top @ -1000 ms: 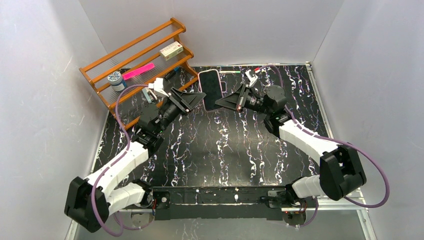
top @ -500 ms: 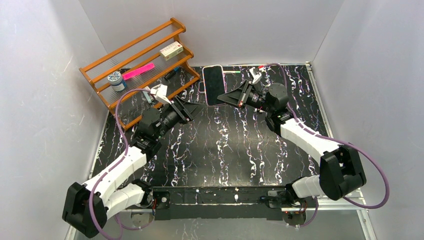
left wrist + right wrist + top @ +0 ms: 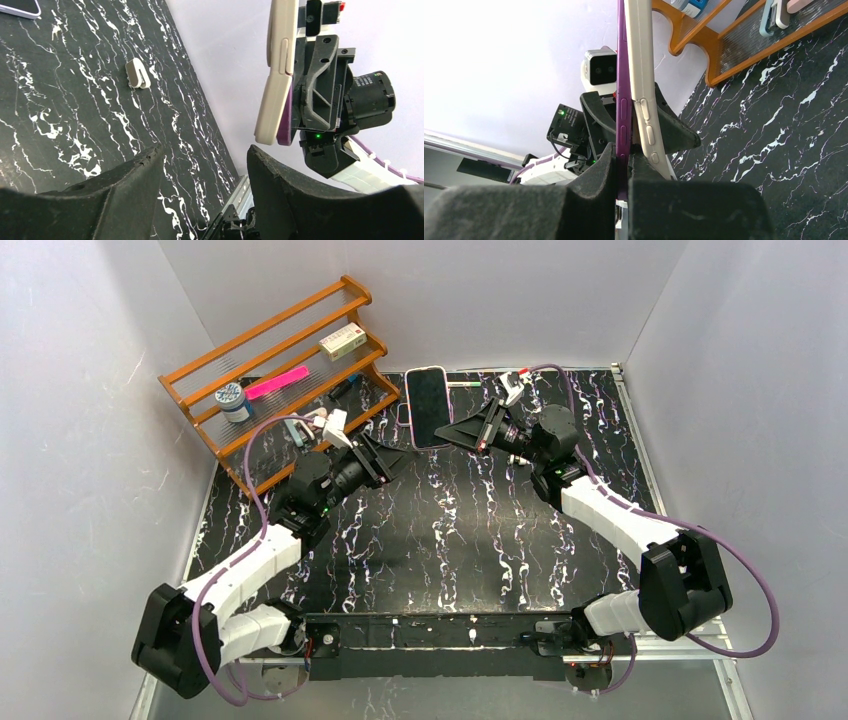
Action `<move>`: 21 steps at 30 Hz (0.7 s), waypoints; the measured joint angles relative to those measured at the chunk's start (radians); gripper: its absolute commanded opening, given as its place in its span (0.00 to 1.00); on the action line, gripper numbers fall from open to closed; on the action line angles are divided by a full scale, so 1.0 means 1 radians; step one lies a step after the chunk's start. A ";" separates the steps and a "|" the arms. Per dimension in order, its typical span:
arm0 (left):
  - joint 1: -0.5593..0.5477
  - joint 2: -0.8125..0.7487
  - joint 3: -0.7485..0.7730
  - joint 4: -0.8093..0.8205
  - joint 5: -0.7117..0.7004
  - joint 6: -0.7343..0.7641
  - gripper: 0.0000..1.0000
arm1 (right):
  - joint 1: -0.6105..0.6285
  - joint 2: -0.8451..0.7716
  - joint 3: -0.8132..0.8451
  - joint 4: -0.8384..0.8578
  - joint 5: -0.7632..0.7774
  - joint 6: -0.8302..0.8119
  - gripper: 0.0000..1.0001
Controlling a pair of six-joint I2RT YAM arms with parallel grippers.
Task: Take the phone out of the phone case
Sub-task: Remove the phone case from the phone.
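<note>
Right fingers [image 3: 524, 210] pinch the purple phone [image 3: 621, 75], beige case [image 3: 640, 60] alongside; left fingers [image 3: 310, 200] spread, just short of the case

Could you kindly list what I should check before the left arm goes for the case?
1. Right gripper shut on the phone: ok.
2. Case lifted off the phone along one edge: ok.
3. Case fully off the phone: not ok.
4. Left gripper open, nothing between its fingers: ok.
5. Case centred in the left gripper's gap: not ok, it sits off to one side.
</note>
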 measured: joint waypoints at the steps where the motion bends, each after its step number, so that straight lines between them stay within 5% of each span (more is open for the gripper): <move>1: -0.001 0.003 0.000 0.011 0.006 -0.002 0.60 | 0.000 0.000 0.000 0.001 0.000 0.000 0.01; 21: -0.012 0.059 0.002 0.120 0.030 -0.063 0.61 | -0.001 0.000 0.000 0.011 0.001 0.021 0.01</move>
